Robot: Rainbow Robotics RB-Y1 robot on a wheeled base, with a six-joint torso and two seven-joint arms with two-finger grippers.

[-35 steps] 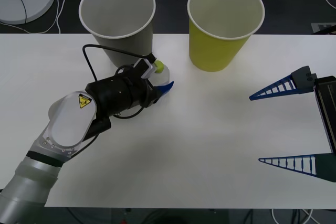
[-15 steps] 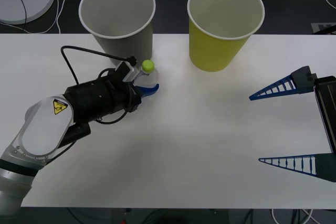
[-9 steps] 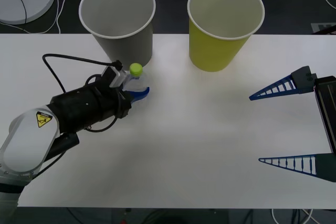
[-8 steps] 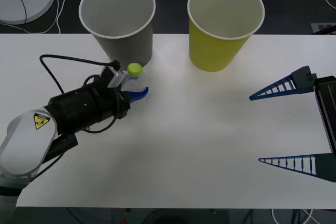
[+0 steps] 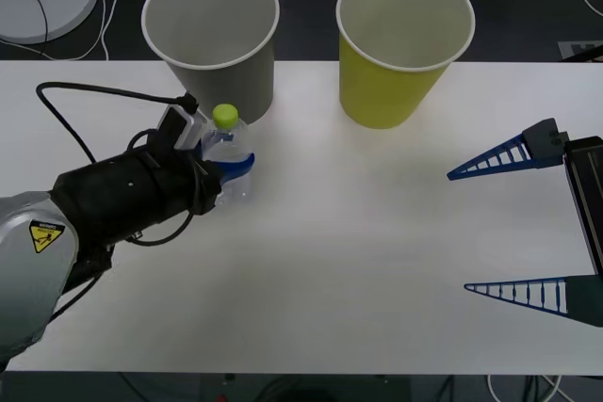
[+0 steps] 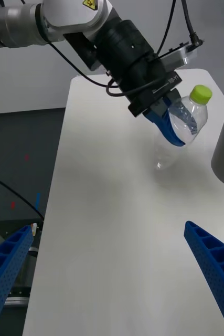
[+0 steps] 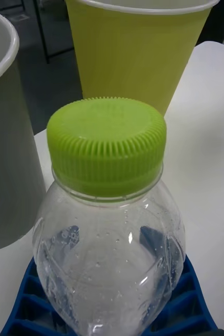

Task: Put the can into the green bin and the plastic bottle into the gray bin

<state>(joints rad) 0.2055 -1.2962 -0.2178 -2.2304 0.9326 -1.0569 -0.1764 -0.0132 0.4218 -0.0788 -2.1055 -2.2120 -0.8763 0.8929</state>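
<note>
The left gripper (image 5: pixel 229 168), clamped on the plastic bottle (image 5: pixel 226 150), has carried it leftward, nearly upright, probably just off the table, beside the gray bin (image 5: pixel 211 35); dropping it in comes next. The right gripper (image 5: pixel 513 230) waits spread apart, well away from that bin.

clear plastic bottle (image 5: pixel 227 150) upright, beside gray bin (image 5: pixel 212 35)

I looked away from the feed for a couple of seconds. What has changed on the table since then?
The left gripper, shut on the plastic bottle, drew it leftward, still upright beside the gray bin. The green bin and the open right gripper stayed put.
</note>
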